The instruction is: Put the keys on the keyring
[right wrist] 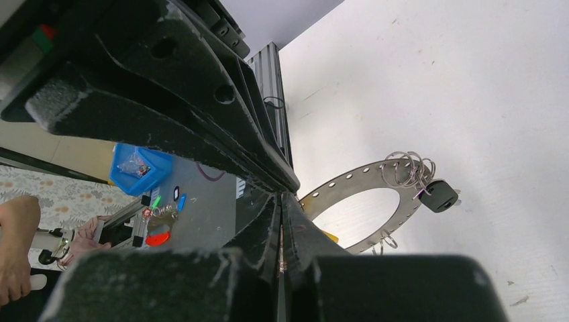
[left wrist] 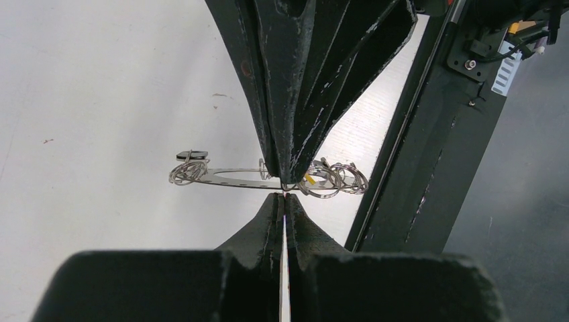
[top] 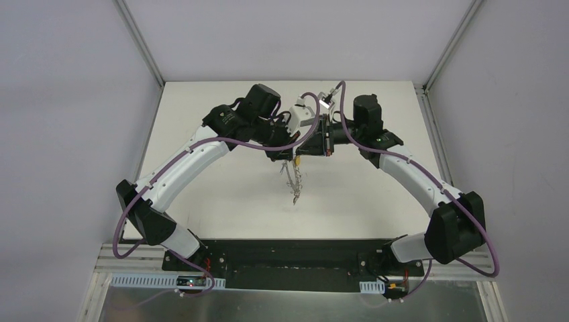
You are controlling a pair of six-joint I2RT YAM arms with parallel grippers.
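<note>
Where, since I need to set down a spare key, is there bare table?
Bare table lies between the two forearms, around the hanging keyring, and at both far corners. Crowded: centre-far, where left hand and right hand meet.

No readable text, label, brand, number or sign in any view; nothing legible.

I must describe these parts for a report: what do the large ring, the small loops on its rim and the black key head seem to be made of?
Keyring: flat grey metal, probably steel, with a dull sheen and punched holes.
Wire loops: thin bright metal wire that glints.
Black key head: likely plastic or rubber, matt, no reflection.
</note>
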